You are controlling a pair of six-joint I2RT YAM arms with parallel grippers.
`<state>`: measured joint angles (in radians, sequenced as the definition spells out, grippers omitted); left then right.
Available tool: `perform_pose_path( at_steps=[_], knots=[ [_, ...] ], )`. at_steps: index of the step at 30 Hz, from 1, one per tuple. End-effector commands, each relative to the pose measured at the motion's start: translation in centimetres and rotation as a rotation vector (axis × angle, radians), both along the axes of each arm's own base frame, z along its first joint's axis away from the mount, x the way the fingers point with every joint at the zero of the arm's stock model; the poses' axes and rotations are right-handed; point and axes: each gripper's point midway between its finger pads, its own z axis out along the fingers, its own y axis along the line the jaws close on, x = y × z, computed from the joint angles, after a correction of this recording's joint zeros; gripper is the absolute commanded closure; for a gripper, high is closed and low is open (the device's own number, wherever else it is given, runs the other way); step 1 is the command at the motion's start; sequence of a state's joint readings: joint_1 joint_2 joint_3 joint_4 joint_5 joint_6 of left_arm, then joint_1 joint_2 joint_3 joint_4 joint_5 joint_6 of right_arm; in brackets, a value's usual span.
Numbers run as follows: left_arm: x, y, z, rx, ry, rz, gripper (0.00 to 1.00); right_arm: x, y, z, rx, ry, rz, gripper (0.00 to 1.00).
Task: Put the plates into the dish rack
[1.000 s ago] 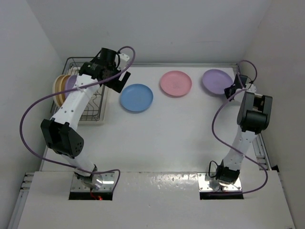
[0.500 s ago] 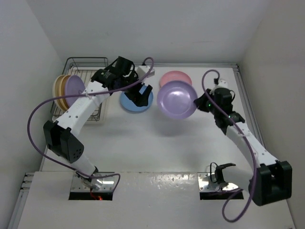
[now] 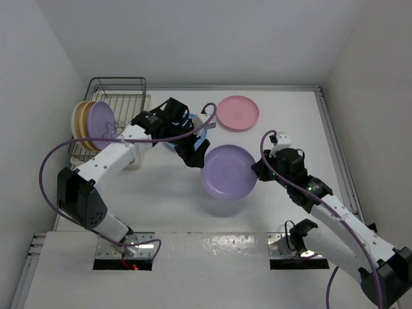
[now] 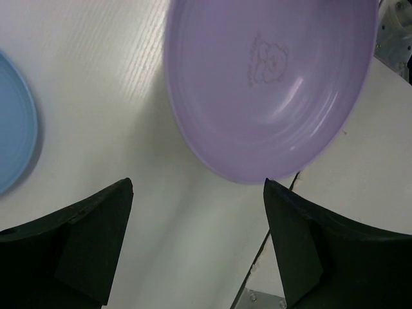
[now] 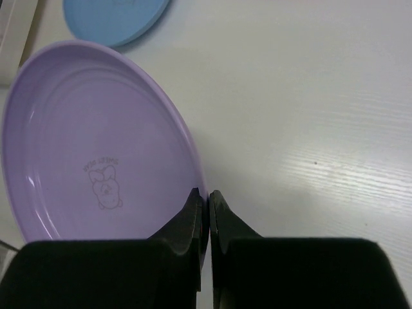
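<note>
My right gripper (image 3: pixel 258 168) is shut on the right rim of a purple plate (image 3: pixel 228 171) and holds it above the table's middle. In the right wrist view its fingers (image 5: pixel 207 196) pinch the rim of that plate (image 5: pixel 96 148). My left gripper (image 3: pixel 197 152) is open and empty, just left of the plate. In the left wrist view the plate (image 4: pixel 270 84) lies just ahead of the wide-open gripper (image 4: pixel 196 193). The blue plate (image 4: pixel 13 122) lies mostly under the left arm. The pink plate (image 3: pixel 237 112) lies at the back. The dish rack (image 3: pixel 119 96) holds a second purple plate (image 3: pixel 100 121) and orange-yellow and cream plates (image 3: pixel 78 119).
White walls close in the table at the back and both sides. A metal rail (image 3: pixel 344 174) runs along the right edge. The left arm's purple cable (image 3: pixel 58 154) loops out over the left side near the rack.
My right arm lifted the purple plate from the back right and carried it to the table's middle. My left arm swung from the rack toward that plate, still open.
</note>
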<state>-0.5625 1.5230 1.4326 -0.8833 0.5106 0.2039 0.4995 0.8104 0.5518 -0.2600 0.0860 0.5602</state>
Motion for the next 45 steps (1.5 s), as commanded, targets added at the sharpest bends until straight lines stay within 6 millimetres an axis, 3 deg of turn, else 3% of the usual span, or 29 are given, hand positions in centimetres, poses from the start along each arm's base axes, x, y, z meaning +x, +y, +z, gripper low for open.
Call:
perform_pose_path(
  at_steps=[1,5,11,14,18,19,21,22,24,25,26,28,29,30,31,33,34,35,37,40,45],
  knots=[
    [1.2,-0.9,0.0,-0.029,-0.033,0.011,0.15,-0.5,1.5,0.9,0.033,-0.061,0.043,1.00],
    [1.3,-1.0,-0.7,-0.023,-0.013,0.019,0.29,-1.1,2.2,1.4,0.030,-0.108,0.063,1.00],
    [0.0,-1.4,-2.3,-0.036,0.064,-0.017,0.29,-1.2,3.5,2.8,0.059,-0.171,0.091,1.00],
    [-0.3,-1.6,-2.2,-0.049,0.073,-0.027,0.32,-0.9,3.8,3.4,0.070,-0.193,0.093,1.00],
    [-0.4,-1.5,-2.5,-0.044,0.081,-0.027,0.53,-0.7,4.1,3.9,0.086,-0.213,0.100,1.00],
    [-0.4,-1.5,-2.5,-0.044,0.081,-0.027,0.65,-0.7,4.3,3.8,0.088,-0.210,0.104,1.00],
    [-0.4,-1.4,-2.2,-0.049,0.065,-0.034,0.79,-0.6,4.5,3.9,0.096,-0.214,0.109,1.00],
    [-0.4,-1.4,-2.2,-0.049,0.065,-0.034,0.95,-0.4,4.7,3.9,0.102,-0.216,0.107,1.00],
    [-0.1,-1.3,-1.5,-0.049,0.036,-0.024,1.00,-0.3,4.9,4.0,0.107,-0.217,0.110,1.00],
    [0.1,-1.0,-0.9,-0.039,0.019,-0.003,1.00,-0.3,4.9,3.7,0.098,-0.203,0.108,0.89],
    [0.7,-0.7,-0.2,-0.027,-0.011,0.035,1.00,-0.1,4.8,3.7,0.097,-0.196,0.097,0.70],
    [4.4,2.0,1.9,0.066,-0.148,0.220,1.00,0.3,4.5,3.7,0.067,-0.182,0.071,0.27],
    [5.7,3.2,2.7,0.113,-0.199,0.298,1.00,0.2,4.1,3.2,0.046,-0.162,0.062,0.21],
    [8.5,6.5,5.3,0.201,-0.338,0.474,1.00,0.2,3.6,2.6,0.016,-0.134,0.043,0.17],
    [9.3,8.1,7.2,0.226,-0.405,0.562,1.00,0.6,3.1,2.8,-0.002,-0.137,0.012,0.13],
    [10.7,12.4,10.4,0.278,-0.506,0.774,1.00,0.6,2.7,2.9,-0.037,-0.125,0.001,0.12],
    [10.9,16.2,13.1,0.355,-0.607,0.933,1.00,0.8,2.4,3.0,-0.045,-0.131,-0.009,0.10],
    [11.3,18.4,14.7,0.365,-0.665,1.050,1.00,0.8,2.4,2.9,-0.056,-0.130,-0.006,0.08],
    [10.4,23.1,17.1,0.476,-0.772,1.275,1.00,0.9,2.2,2.9,-0.059,-0.135,-0.017,0.08],
    [9.2,28.0,18.2,0.581,-0.847,1.530,1.00,1.2,1.9,2.9,-0.061,-0.145,-0.037,0.07],
    [8.1,32.9,17.8,0.745,-0.932,1.804,1.00,2.0,2.3,3.6,-0.076,-0.146,-0.035,0.07]
  ],
)
